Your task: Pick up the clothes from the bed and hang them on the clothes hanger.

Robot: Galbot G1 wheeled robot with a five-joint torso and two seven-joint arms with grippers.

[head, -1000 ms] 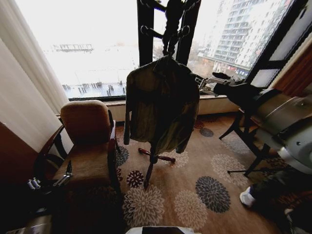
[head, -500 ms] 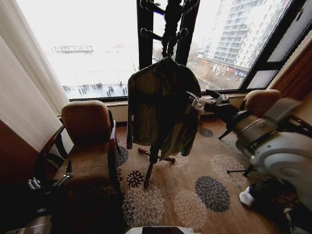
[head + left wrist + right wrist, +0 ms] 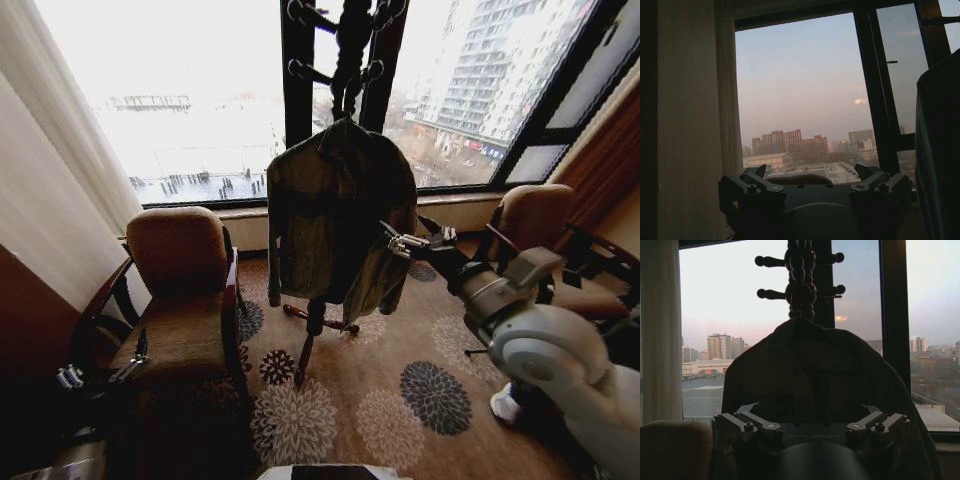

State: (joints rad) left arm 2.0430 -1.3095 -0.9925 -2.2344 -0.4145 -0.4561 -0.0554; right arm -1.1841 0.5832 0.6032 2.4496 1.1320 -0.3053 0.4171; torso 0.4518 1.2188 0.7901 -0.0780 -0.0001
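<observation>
The clothes, a dark-looking jacket [image 3: 335,225], hang from the dark pegged coat stand [image 3: 340,40] in front of the window. The clothes hanger is hidden inside the jacket's shoulders. My right gripper [image 3: 400,241] is open and hovers just beside the jacket's right sleeve. In the right wrist view, its fingers [image 3: 747,427] stand wide apart before the jacket [image 3: 810,375] and the stand [image 3: 800,270]. My left gripper [image 3: 100,372] is parked low beside the left armchair. It is open [image 3: 812,187], and the jacket's edge [image 3: 940,150] shows at one side. The bed is out of view.
A brown armchair [image 3: 180,290] stands left of the stand's base [image 3: 315,322], and a second one [image 3: 535,215] stands at the right behind my right arm. A pale curtain [image 3: 50,200] hangs on the left. Flower-patterned carpet [image 3: 400,400] lies open in front.
My right arm has swung down and in from the right, and its gripper now sits lower beside the jacket. The jacket stays hung, and the left arm has not moved.
</observation>
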